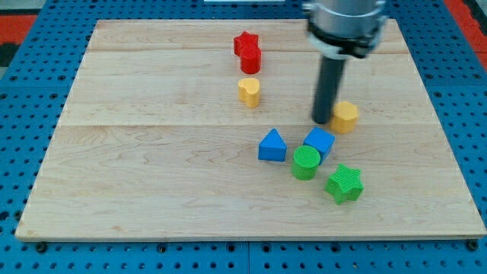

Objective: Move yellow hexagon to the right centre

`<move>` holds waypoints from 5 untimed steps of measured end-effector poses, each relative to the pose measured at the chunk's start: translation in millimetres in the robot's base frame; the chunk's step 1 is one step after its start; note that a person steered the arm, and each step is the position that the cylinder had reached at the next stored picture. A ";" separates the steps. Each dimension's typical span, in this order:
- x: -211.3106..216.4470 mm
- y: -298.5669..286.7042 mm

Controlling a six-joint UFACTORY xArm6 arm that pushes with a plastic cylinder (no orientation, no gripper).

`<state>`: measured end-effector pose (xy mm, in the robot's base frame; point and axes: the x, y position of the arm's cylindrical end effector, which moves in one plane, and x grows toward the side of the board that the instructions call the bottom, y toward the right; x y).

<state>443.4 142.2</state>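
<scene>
Tip at yellow hexagon, right-centre of board.
Yellow hexagon (345, 116): small, flat-topped, upright, touched on its left by my tip (323, 121); no pincer fitted, w/ only a rod seen.

yellow hexagon (345, 116) | red star (245, 43) | ribbed green cylinder (306, 162) | blue triangle (272, 144) | pale wood board (152, 152)

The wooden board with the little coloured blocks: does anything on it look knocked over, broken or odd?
Nothing stands out. All blocks sit flat on the wooden board. My tip is against the view's left side of the yellow hexagon. The red star touches the red block.
</scene>
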 end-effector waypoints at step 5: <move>-13.2 24.6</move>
<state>430.2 166.8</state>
